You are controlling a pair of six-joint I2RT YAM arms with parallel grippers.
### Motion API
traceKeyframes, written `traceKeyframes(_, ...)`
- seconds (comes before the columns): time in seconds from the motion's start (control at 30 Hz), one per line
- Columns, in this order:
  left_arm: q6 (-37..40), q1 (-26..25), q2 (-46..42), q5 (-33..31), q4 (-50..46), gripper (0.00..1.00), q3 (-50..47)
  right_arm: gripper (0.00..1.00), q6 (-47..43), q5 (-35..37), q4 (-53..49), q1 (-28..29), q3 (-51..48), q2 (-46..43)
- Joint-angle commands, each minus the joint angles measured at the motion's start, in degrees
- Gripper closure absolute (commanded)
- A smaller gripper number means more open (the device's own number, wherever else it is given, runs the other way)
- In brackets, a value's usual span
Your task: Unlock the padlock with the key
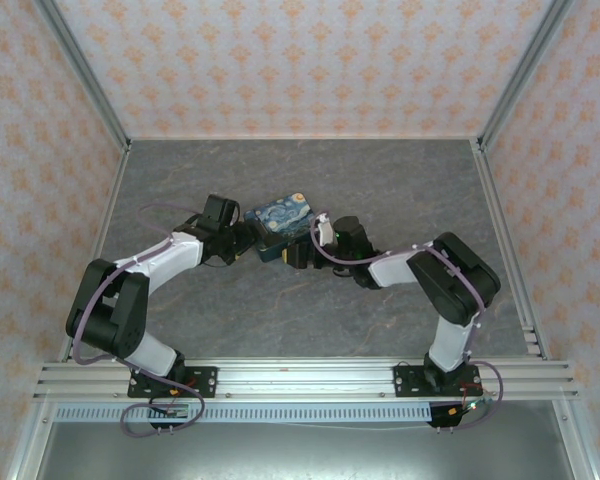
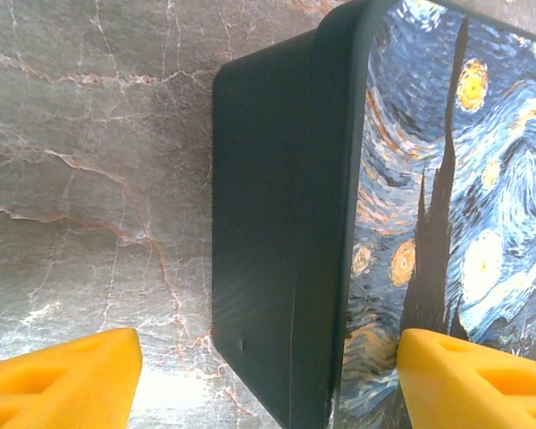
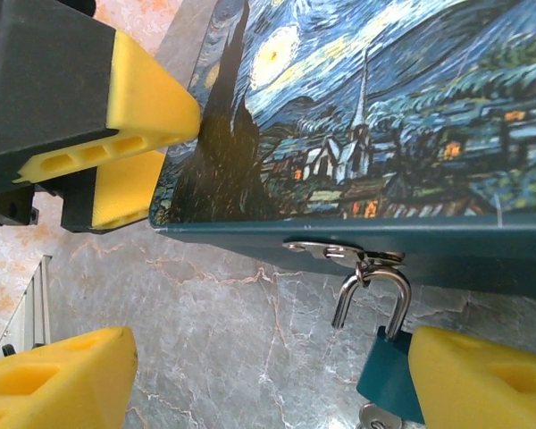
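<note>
Padlock (image 3: 386,374) first: its teal body hangs by a silver shackle from the hasp (image 3: 335,250) on the dark front wall of the printed box (image 3: 384,107). On my right wrist feed it sits just inside the right gripper (image 3: 268,380), against the inner side of its right-hand fingertip (image 3: 482,375) (touching or a hair off, I cannot tell). The key (image 3: 373,416) shows as a scrap of silvery metal directly under the lock body, beside that same fingertip; I cannot tell whether it is seated in the lock. The right gripper stands spread wide and grips nothing, with bare marble table (image 3: 250,340) between its tips.

The left gripper (image 2: 268,384) is also spread wide. One of its fingertips (image 2: 473,380) lies over the painted lid, the other over the table, and the box's dark side wall runs between them with a clear gap on the table side. On the overhead feed the two grippers close in on the box from opposite sides.
</note>
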Motion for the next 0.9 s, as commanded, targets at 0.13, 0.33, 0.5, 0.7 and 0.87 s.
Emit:
traceKeyframes(0.13,0.7,0.4,0.8,0.2,-0.4,0.25,-1.4,0.2,-2.6,-1.0,-2.8,-0.1,2.8,3.0)
traceKeyframes(0.33,-0.3,0.4,0.4,1.5,0.6,0.25,-1.9,0.2,-1.6,-1.8,0.1,-0.1,3.1,4.3)
traceKeyframes(0.5,-0.4,0.4,0.3,1.4,0.6,0.25,-2.2,0.24,0.2,-3.5,4.6,-0.2,3.2,5.9)
traceKeyframes(0.7,-0.5,0.4,0.2,1.5,0.7,0.25,-2.6,0.35,3.8,-4.1,11.2,-1.2,1.6,7.0)
traceKeyframes(0.87,-0.5,0.4,-0.1,1.3,0.7,0.25,-2.7,0.47,6.4,-4.8,16.1,-2.3,0.2,7.9)
